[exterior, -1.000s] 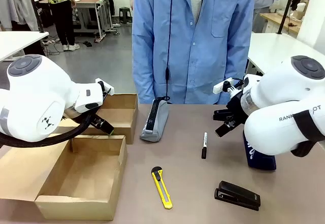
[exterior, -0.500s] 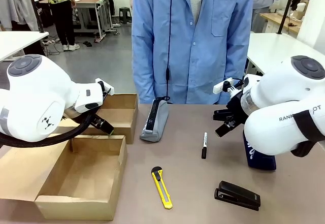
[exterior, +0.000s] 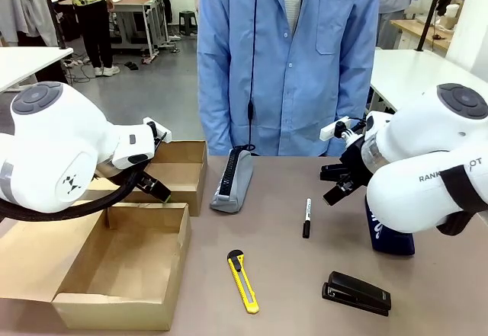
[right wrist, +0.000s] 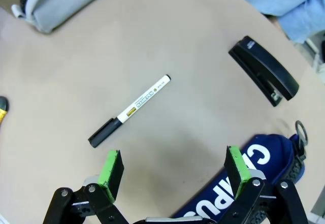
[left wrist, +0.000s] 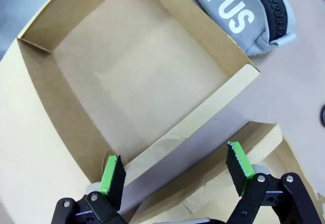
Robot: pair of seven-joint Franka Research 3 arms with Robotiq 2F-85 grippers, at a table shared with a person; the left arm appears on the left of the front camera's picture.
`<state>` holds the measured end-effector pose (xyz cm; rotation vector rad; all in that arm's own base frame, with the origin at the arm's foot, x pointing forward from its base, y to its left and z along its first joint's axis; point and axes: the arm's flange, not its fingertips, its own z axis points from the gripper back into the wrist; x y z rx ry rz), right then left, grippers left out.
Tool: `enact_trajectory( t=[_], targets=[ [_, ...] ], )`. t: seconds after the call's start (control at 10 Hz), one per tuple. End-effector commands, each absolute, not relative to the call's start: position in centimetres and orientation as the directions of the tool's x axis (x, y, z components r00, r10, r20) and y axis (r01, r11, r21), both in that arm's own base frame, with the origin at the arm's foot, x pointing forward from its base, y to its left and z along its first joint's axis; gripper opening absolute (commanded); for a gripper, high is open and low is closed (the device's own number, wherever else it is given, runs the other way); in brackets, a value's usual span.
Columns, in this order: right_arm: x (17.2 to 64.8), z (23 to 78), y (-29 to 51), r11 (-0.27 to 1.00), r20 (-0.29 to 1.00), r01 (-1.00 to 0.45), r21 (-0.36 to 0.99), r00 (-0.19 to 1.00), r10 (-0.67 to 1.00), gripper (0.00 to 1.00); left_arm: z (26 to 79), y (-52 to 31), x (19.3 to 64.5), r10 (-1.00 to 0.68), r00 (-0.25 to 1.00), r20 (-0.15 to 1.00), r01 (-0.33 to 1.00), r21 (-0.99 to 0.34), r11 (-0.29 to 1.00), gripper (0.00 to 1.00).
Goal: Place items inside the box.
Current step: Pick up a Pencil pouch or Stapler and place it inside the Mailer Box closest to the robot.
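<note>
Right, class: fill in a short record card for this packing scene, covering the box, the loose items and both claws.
Box: open cardboard, no items inside
On the table: grey pouch, navy pouch, black marker, yellow utility knife, near stapler, far stapler
Left claw: open, empty, over the box
Right claw: open, empty, above the table by the marker and navy pouch
Person: standing at the far side, blue coat
Progress: nothing packed yet
</note>
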<state>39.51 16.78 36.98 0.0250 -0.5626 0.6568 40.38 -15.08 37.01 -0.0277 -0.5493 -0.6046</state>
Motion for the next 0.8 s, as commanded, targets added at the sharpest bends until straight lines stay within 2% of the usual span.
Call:
enact_trajectory(
  t=[0.0, 0.1, 0.2, 0.3, 0.4, 0.5, 0.6, 0.7],
  targets=[
    [39.5, 37.0, 16.8, 0.798, 0.503, -0.584, -0.151, 0.649, 0.571, 1.00, 37.0, -15.1, 40.4, -0.532, 0.684, 0.498, 0.547, 0.132, 0.827, 1.00],
    [39.5, 37.0, 16.8, 0.797, 0.503, -0.584, -0.152, 0.649, 0.571, 1.00, 37.0, -15.1, 40.4, -0.532, 0.685, 0.498, 0.547, 0.132, 0.827, 1.00],
    [39.4, 38.9, 16.4, 0.780, 0.532, -0.611, -0.134, 0.620, 0.577, 1.00, 38.9, -14.8, 38.6, -0.636, 0.596, 0.490, 0.680, 0.113, 0.724, 1.00],
    [39.1, 41.8, 15.1, 0.770, 0.527, -0.637, -0.018, 0.649, 0.549, 1.00, 41.6, -14.4, 36.5, -0.645, 0.560, 0.519, 0.728, 0.063, 0.683, 1.00],
    [38.2, 45.9, 12.3, 0.791, 0.452, -0.590, 0.160, 0.757, 0.473, 1.00, 45.4, -12.7, 33.9, -0.589, 0.578, 0.565, 0.720, -0.013, 0.694, 1.00],
    [37.6, 49.1, 9.0, 0.838, 0.381, -0.454, 0.303, 0.864, 0.330, 1.00, 48.5, -10.8, 31.9, -0.518, 0.639, 0.569, 0.677, -0.094, 0.730, 1.00],
    [37.1, 51.6, 4.7, 0.837, 0.346, -0.326, 0.439, 0.921, 0.177, 1.00, 50.8, -8.2, 30.5, -0.404, 0.734, 0.546, 0.581, -0.199, 0.789, 1.00],
    [36.5, 52.9, -0.3, 0.787, 0.345, -0.229, 0.572, 0.938, 0.022, 1.00, 52.1, -5.1, 29.6, -0.284, 0.767, 0.575, 0.514, -0.286, 0.809, 1.00]
  ],
)
